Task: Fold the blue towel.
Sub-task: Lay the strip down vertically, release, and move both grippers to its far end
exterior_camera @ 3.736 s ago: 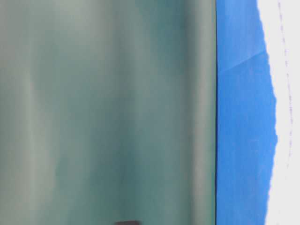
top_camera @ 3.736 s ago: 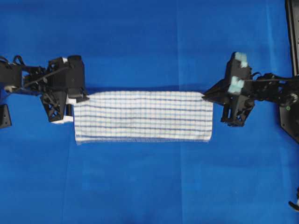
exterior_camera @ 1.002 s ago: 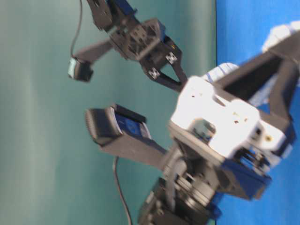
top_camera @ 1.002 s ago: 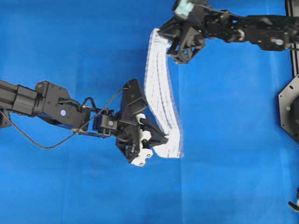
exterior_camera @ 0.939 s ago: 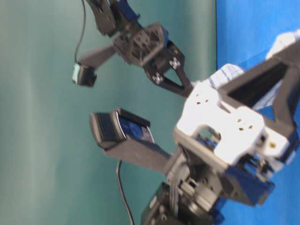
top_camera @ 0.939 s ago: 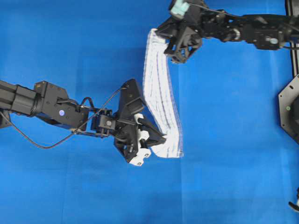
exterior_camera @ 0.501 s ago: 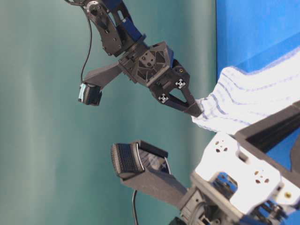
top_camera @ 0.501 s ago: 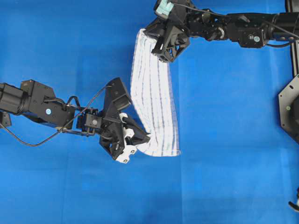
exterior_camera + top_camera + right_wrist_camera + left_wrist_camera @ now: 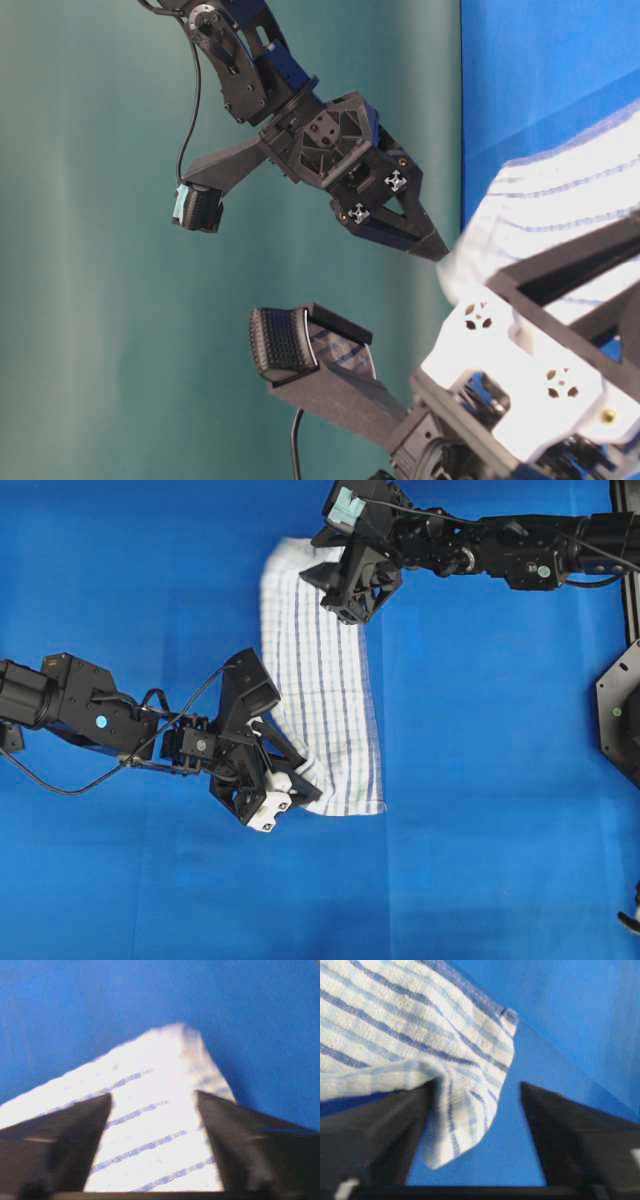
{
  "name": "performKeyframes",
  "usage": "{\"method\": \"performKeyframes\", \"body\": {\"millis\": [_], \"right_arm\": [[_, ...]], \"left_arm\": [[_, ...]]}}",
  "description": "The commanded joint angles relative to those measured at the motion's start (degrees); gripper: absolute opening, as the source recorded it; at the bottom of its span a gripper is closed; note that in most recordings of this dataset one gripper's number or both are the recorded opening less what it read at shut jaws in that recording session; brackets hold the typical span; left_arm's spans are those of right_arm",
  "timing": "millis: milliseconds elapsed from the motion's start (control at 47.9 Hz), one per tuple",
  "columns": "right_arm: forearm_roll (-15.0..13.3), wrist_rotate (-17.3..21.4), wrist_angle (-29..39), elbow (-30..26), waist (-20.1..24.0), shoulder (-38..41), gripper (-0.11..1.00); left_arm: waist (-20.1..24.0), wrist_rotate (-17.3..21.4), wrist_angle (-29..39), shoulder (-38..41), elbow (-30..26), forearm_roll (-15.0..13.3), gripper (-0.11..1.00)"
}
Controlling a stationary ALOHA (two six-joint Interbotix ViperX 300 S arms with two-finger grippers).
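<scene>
We see the blue towel (image 9: 320, 680) as soft woven cloth, its waffle-like weave rough and matt, with a stitched hem. The table covering (image 9: 500, 830) looks like smooth matt fabric with faint creases. The left gripper (image 9: 290, 775) and right gripper (image 9: 335, 580) look like hard matt black plastic.

Blue towel (image 9: 322, 695) lies lengthwise, prob. folded double, striped.
</scene>
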Motion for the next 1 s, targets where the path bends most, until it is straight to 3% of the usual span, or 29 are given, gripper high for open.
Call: {"method": "performKeyframes", "body": {"millis": [0,63,125,480,668,835,981], "right_arm": [[-0.26,-0.09,-1.14,-1.23,0.0,-0.88,0.73],[-0.53,-0.09,-1.58,-0.97,0.09,-1.23,0.86],[-1.05,-0.09,-1.67,-0.53,0.0,-2.02,0.92],[-2.37,0.09,-2.99,6.15,0.0,-11.07,0.9],[-2.29,0.53,-5.19,10.46,-0.97,-14.41,0.9],[-2.37,0.53,-6.24,12.3,-1.85,-15.82,0.89],[-2.37,0.35,-6.24,12.3,-2.29,-15.64,0.89]], "left_arm": [[-0.35,-0.09,-0.18,-2.02,-0.62,-0.09,0.76],[-0.35,-0.09,0.09,-2.55,-0.18,-0.09,0.88],[-0.35,0.0,1.41,-4.13,0.62,-0.09,0.89],[-0.44,0.7,11.25,-18.9,8.09,0.88,0.86],[3.78,1.93,11.95,-21.36,10.99,1.58,0.86],[11.51,8.7,11.87,-21.36,10.9,3.16,0.86],[19.25,19.16,11.07,-20.04,10.28,3.16,0.86]]}}
